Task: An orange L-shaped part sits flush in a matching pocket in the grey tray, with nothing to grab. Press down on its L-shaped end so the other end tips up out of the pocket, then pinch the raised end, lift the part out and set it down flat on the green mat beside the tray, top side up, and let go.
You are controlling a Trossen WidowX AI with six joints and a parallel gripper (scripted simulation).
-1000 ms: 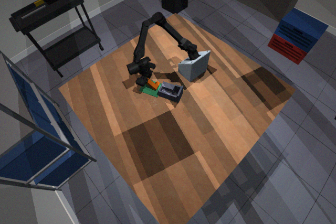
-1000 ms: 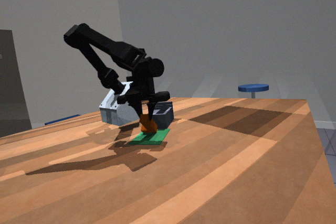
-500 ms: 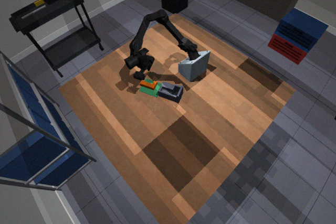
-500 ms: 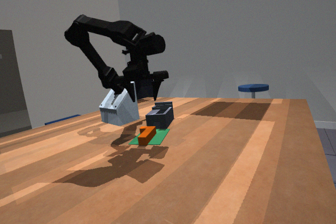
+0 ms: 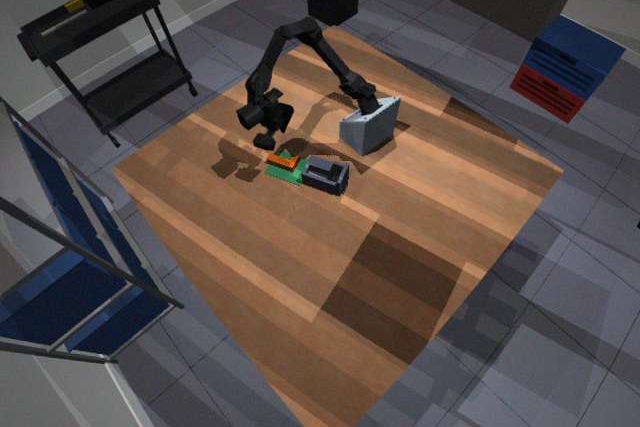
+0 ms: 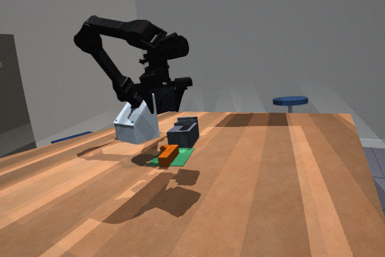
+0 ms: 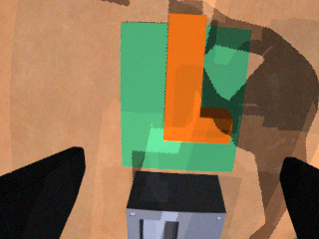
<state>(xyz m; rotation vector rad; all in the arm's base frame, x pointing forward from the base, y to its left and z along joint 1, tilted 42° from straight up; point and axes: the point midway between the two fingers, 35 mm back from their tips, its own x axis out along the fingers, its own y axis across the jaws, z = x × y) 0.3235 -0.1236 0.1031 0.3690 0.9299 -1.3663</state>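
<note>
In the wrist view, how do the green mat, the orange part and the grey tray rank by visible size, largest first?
1. green mat
2. grey tray, cut off by the frame edge, so its rank against the part is unsure
3. orange part

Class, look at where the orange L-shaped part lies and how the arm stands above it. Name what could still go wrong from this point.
1. The orange part lies flat on the green mat, but its long end pokes past the mat's far edge, so the placement may not count as fully on the mat.
2. The gripper hangs open just above; a sideways or downward retreat might nudge the loose part.
3. The grey tray sits against the mat, so a low pass could bump it.
</note>
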